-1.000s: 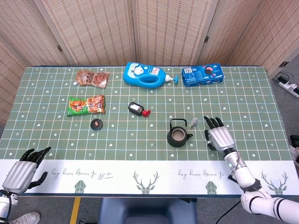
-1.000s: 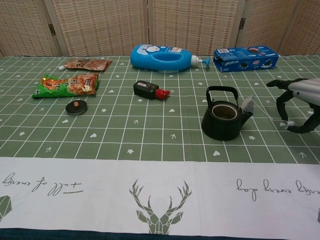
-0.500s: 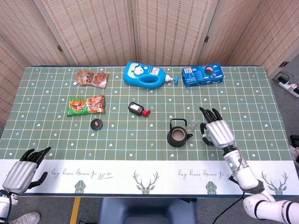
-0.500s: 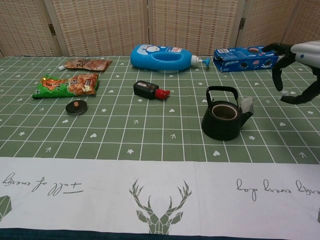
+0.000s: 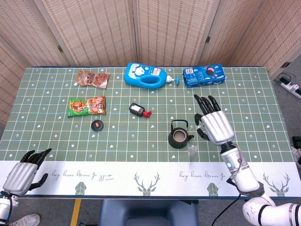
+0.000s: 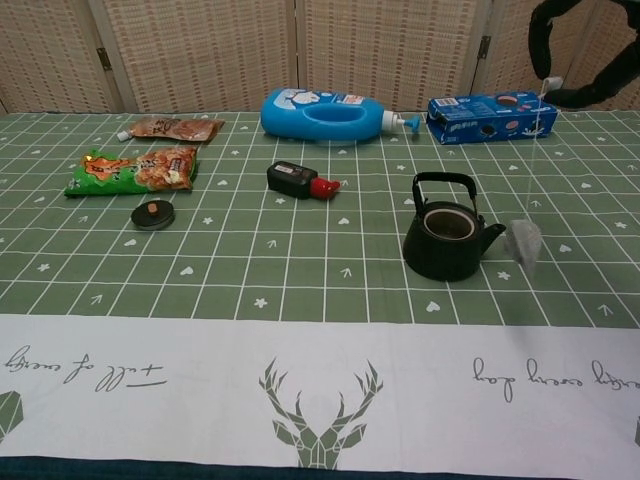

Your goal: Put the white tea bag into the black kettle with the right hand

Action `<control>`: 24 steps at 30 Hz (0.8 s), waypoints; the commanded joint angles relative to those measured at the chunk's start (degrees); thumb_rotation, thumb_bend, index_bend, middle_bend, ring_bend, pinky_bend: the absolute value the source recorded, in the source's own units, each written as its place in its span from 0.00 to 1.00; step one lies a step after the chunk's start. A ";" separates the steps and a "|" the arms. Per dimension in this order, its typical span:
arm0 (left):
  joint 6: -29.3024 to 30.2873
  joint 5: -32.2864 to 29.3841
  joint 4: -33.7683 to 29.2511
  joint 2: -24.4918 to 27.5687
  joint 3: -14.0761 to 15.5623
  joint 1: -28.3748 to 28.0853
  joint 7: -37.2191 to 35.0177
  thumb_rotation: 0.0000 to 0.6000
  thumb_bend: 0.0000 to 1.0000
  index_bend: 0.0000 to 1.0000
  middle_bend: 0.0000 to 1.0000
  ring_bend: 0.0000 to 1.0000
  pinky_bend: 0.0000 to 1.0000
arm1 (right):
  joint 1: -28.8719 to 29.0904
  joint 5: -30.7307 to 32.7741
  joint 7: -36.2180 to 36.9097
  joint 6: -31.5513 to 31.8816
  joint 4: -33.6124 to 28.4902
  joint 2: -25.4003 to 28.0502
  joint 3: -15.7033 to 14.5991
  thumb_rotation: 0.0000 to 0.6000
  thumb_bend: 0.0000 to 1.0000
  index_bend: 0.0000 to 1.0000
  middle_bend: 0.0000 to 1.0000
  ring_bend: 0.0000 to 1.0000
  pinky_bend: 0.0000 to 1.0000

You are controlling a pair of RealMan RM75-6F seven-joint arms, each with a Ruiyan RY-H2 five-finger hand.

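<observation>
White tea bag (image 6: 523, 243) hangs by its string from the right hand (image 5: 214, 125), which pinches the tag just right of the black kettle (image 6: 449, 232); we should carry it left over the open mouth, let the swing settle, then lower.

I see a glossy black round kettle (image 6: 448, 239) on a green white-gridded tablecloth (image 6: 250, 260), beside a pale translucent tea bag (image 6: 523, 243).

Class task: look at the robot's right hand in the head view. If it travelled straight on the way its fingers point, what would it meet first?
The right hand points up-table; probably the blue cookie box, though height is unclear.
</observation>
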 commanded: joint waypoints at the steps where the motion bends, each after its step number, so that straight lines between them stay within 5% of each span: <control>1: -0.13 -0.09 0.05 0.03 -0.03 -0.07 -0.11 1.00 0.40 0.00 0.15 0.17 0.10 | 1.52 1.70 -2.63 0.82 -2.30 0.30 1.28 1.00 0.33 0.56 0.01 0.07 0.00; 10: 0.08 0.37 0.06 0.40 0.12 -0.06 -1.23 1.00 0.40 0.00 0.15 0.17 0.10 | 5.10 6.77 -6.62 1.16 -3.09 -1.86 2.90 1.00 0.33 0.56 0.01 0.08 0.00; 24: 0.39 0.74 0.15 0.62 0.22 0.02 -1.88 1.00 0.40 0.00 0.15 0.17 0.10 | 7.31 8.75 -6.49 -0.06 2.05 -5.35 0.55 1.00 0.33 0.56 0.01 0.07 0.00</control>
